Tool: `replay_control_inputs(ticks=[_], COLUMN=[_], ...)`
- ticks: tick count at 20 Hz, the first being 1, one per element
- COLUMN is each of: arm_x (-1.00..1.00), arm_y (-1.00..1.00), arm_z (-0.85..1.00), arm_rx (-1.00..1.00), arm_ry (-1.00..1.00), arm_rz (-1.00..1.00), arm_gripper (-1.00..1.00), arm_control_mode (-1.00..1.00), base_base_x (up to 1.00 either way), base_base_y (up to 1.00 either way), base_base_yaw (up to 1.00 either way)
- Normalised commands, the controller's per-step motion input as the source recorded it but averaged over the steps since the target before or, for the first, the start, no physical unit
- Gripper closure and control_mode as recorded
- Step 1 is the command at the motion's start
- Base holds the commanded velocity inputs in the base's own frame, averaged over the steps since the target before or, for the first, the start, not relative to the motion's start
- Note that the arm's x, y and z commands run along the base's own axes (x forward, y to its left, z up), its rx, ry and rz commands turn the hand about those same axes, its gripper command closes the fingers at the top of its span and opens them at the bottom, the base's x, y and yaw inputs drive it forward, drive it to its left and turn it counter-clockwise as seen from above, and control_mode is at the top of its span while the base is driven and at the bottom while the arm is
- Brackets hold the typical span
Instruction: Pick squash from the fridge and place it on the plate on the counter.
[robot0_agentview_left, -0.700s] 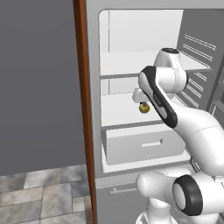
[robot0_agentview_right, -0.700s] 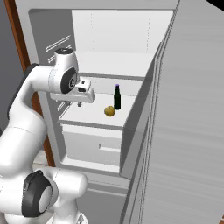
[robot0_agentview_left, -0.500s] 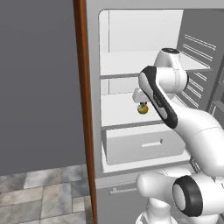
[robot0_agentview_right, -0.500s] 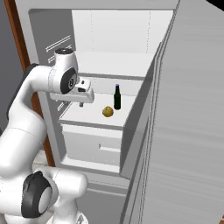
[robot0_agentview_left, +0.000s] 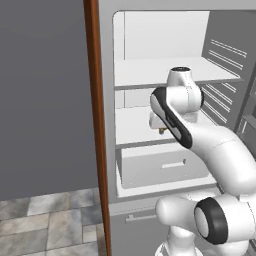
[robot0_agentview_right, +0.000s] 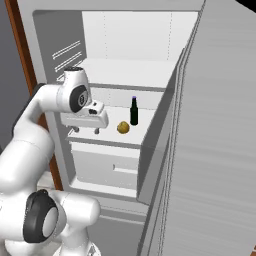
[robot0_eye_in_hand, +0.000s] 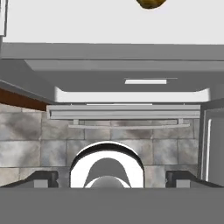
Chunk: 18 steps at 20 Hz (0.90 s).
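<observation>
small rounded golden-yellow squash: on the middle white shelf of the open grey fridge, beside a slim dark bottle. two-finger gripper: fingers spread wide, empty, short of the shelf edge; squash lies ahead, toward the bottle side.

Two base cameras look forward from behind the arm, left and right, sharing the open fridge and its middle shelf; the hand camera points down past the shelf edge to the tiled floor
</observation>
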Motion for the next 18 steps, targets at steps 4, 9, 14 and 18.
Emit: replay_control_inputs(ticks=[4,9,14,18], arm_x=[0.0,0.0,0.05,0.22], arm_y=[-0.21,-0.11,-0.34,-0.3], arm_z=[-0.71,-0.21,-0.01,0.0], arm_rx=[-0.08,0.0,0.0,0.0], arm_ry=[-0.04,-0.31,-0.25,-0.17], arm_rz=[-0.09,-0.03,-0.06,-0.02], arm_gripper=[-1.0,-1.0,-1.0,-1.0], arm_control_mode=[-1.0,-1.0,-1.0,-1.0], base_base_x=[0.0,0.0,0.0,0.0], base_base_y=[0.0,0.0,0.0,0.0], base_base_yaw=[0.0,0.0,0.0,0.0])
